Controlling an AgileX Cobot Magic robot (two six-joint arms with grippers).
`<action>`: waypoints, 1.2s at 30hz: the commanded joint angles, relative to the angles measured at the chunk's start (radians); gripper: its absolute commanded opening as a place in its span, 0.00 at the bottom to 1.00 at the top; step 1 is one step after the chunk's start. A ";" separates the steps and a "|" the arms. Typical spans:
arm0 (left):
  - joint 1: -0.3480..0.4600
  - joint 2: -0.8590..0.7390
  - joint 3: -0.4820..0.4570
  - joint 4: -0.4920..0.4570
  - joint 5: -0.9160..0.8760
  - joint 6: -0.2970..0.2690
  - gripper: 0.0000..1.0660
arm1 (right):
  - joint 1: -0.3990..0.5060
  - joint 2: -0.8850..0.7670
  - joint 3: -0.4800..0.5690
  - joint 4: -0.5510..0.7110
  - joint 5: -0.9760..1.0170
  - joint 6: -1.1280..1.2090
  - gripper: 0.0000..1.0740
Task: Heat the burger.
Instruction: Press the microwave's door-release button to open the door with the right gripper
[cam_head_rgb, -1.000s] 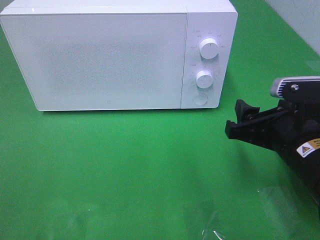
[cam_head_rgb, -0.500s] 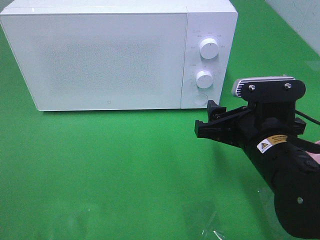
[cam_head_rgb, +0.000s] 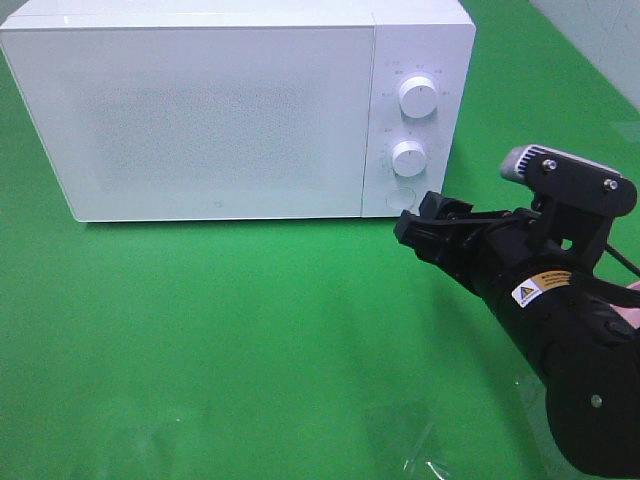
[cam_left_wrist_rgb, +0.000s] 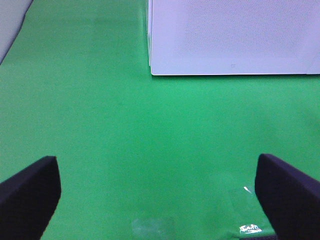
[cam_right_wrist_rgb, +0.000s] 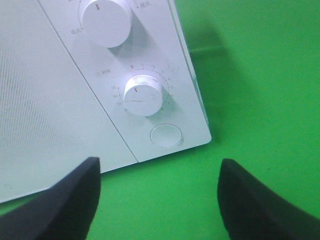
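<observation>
Closest to the camera, a scrap of clear shiny plastic (cam_head_rgb: 425, 450) lies on the flat green table cloth (cam_head_rgb: 200, 330). The left gripper (cam_left_wrist_rgb: 157, 170) hangs over bare green cloth. Its two black fingers are spread very wide and hold nothing.

A bit further in, the black right gripper (cam_head_rgb: 425, 222) points at the corner of the big white box-shaped microwave (cam_head_rgb: 200, 120). Its fingers are apart too, with nothing between them. It is just in front of the flat round white button (cam_head_rgb: 401, 198), but I cannot tell if it touches it. Above the button are a lower white round knob (cam_head_rgb: 409, 158) and an upper white round knob (cam_head_rgb: 417, 96).

The microwave door is shut. The burger cannot be seen in any picture. It may be inside, behind the door, but I cannot tell.

So I think the job is at one of two spots. Either the burger is in and the heat must be turned on, or the door must be opened first. Either way, the heating does not look done.

A second ago the right gripper was only a little to the right, close to the microwave's corner. Then it came in low, near the button. Now it is turned a bit and sits nearer the button. The microwave has not moved, and the door has stayed shut.
</observation>
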 joint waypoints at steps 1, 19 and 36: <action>-0.005 -0.015 0.004 -0.001 -0.015 0.000 0.92 | 0.001 -0.003 -0.007 -0.003 -0.058 0.144 0.55; -0.005 -0.015 0.004 -0.001 -0.015 0.000 0.92 | 0.001 -0.003 -0.007 -0.021 -0.057 0.957 0.03; -0.005 -0.015 0.004 -0.001 -0.015 0.000 0.92 | -0.002 0.071 -0.026 -0.016 0.028 1.088 0.00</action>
